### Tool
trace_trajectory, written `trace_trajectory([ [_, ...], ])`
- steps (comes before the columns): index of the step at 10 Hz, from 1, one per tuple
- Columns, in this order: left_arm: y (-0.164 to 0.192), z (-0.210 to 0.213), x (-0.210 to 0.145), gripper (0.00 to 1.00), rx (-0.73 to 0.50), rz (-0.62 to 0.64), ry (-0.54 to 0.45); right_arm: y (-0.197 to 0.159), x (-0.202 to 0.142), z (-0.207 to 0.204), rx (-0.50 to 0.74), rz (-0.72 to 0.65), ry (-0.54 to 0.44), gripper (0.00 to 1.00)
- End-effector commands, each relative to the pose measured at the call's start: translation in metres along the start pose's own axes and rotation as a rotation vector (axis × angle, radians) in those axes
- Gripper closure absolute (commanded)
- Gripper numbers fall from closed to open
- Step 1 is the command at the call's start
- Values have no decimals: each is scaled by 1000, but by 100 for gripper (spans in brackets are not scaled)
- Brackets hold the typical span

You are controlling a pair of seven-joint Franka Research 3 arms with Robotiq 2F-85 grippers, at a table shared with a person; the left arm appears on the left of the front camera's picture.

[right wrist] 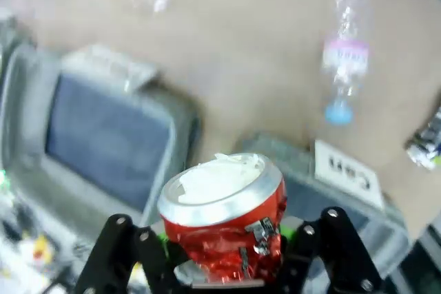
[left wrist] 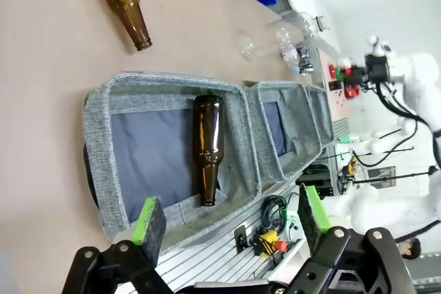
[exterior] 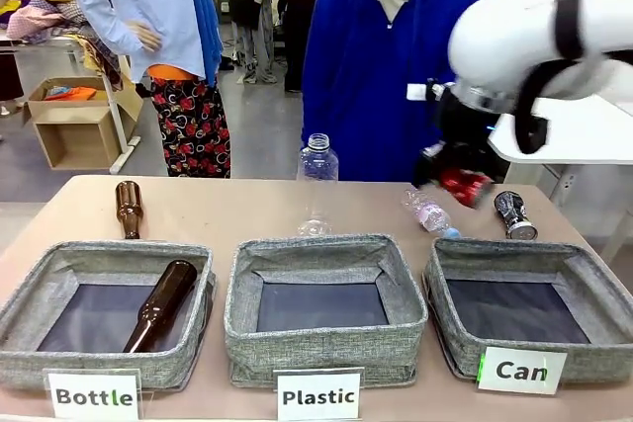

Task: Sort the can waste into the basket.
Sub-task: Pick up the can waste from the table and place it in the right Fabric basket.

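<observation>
Front view: right gripper (exterior: 463, 183) is clamping the red can (exterior: 465, 187) and holding it clear of the table (exterior: 227, 210), at roughly 11 o'clock from the Can basket (exterior: 514, 250). It's sitting behind the far rim and, as far as I can judge, not over the opening yet. Nothing is lying on the basket's base, so I'm reading zero of two sorted. The red one is in hand and needing the drop. The black and silver can (exterior: 515, 214) is lying on the tabletop at 12 o'clock from the basket, just past the rim, waiting for a pick. In the right wrist view the red can is looking like thin shiny metal, crumpled on the side, with a silver rim and pale top. I'm expecting it to deform further under a hard squeeze. The basket is showing grey woven fabric, soft upright walls, a dark flat base and a rectangular shape. Left gripper (left wrist: 231, 217) is holding its fingers wide apart on nothing, hanging clear of the Bottle basket (left wrist: 103, 170).
</observation>
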State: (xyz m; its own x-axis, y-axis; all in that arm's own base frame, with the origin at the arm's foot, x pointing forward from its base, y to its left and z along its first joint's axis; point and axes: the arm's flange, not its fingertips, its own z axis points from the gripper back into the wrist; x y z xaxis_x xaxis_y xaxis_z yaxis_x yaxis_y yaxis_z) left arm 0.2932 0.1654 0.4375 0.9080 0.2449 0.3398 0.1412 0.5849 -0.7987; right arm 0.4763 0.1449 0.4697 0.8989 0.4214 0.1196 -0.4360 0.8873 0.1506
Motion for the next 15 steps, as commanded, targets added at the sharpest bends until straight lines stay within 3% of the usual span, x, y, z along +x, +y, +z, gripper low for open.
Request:
trace_trajectory([
  [1, 2, 2, -2, 0, -14, -8, -2, 0, -64, 12, 1, 242, 60, 100],
  [3, 2, 2, -2, 0, -14, -8, -2, -2, -108, 9, 61, 485, 170, 100],
  [6, 2, 2, -2, 0, -14, -8, -2, -25, -156, -2, 153, 613, 206, 100],
  [8, 2, 2, -2, 0, -14, -8, -2, -38, -170, -8, 159, 646, 189, 100],
  [13, 2, 2, -2, 0, -14, -8, -2, -49, -167, -12, 125, 650, 166, 100],
  [14, 2, 2, -2, 0, -14, -8, -2, -52, -164, -12, 129, 629, 158, 87],
  [15, 2, 2, -2, 0, -14, -8, -2, -54, -163, -13, 116, 635, 152, 44],
])
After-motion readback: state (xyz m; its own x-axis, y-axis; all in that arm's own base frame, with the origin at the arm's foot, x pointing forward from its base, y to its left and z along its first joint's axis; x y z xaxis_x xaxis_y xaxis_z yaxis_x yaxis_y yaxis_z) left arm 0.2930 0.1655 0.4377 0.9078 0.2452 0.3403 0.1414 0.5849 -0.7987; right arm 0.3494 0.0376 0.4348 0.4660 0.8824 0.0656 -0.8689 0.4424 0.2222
